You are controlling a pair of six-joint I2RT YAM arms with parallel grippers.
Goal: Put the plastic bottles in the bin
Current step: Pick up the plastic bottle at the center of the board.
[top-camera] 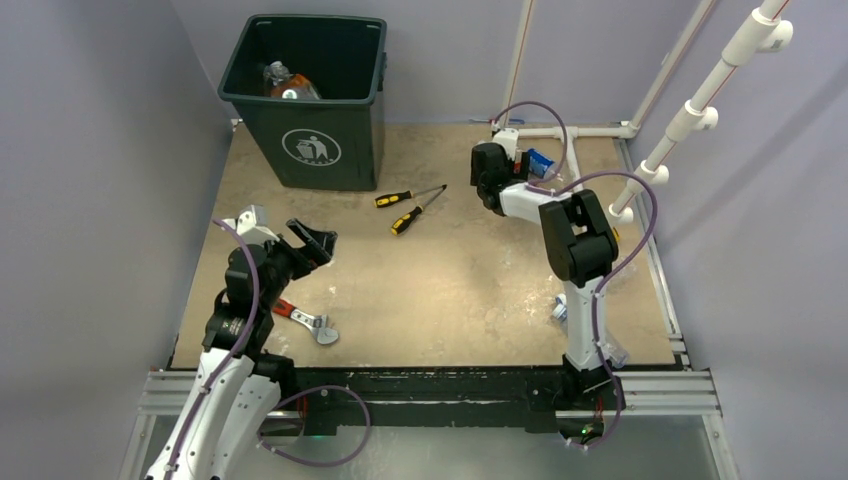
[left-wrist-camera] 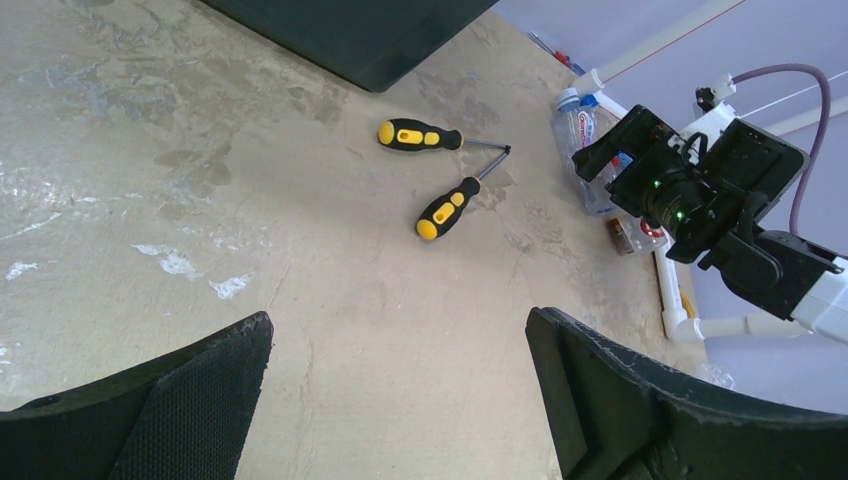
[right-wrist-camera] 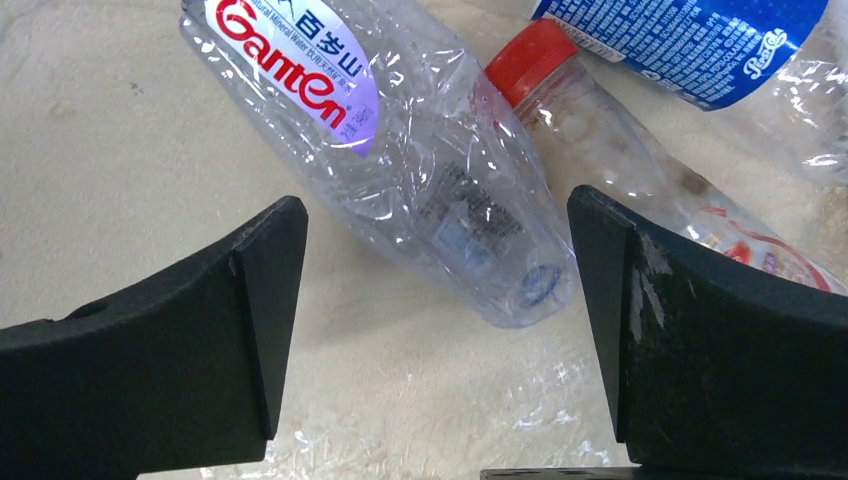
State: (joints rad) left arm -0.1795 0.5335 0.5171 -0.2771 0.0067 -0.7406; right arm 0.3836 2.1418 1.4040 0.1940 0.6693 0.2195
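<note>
The dark green bin [top-camera: 300, 130] stands at the back left with bottles [top-camera: 285, 82] inside. My right gripper [top-camera: 490, 175] hangs open at the back right over a cluster of plastic bottles [top-camera: 540, 160]. In the right wrist view its jaws [right-wrist-camera: 437, 210] straddle the base end of a clear crumpled bottle with a red and white label [right-wrist-camera: 400, 150], without touching it. A red-capped bottle [right-wrist-camera: 600, 130] and a blue-labelled bottle [right-wrist-camera: 700, 40] lie beside it. My left gripper [top-camera: 290, 228] is open and empty above bare table [left-wrist-camera: 398, 322].
Two yellow-and-black screwdrivers [top-camera: 410, 197] [left-wrist-camera: 445, 208] lie mid-table in front of the bin. A red-handled wrench [top-camera: 305, 320] lies by the left arm. White pipes [top-camera: 580, 130] edge the back right corner. More clear bottles [top-camera: 560, 310] lie near the right arm's base.
</note>
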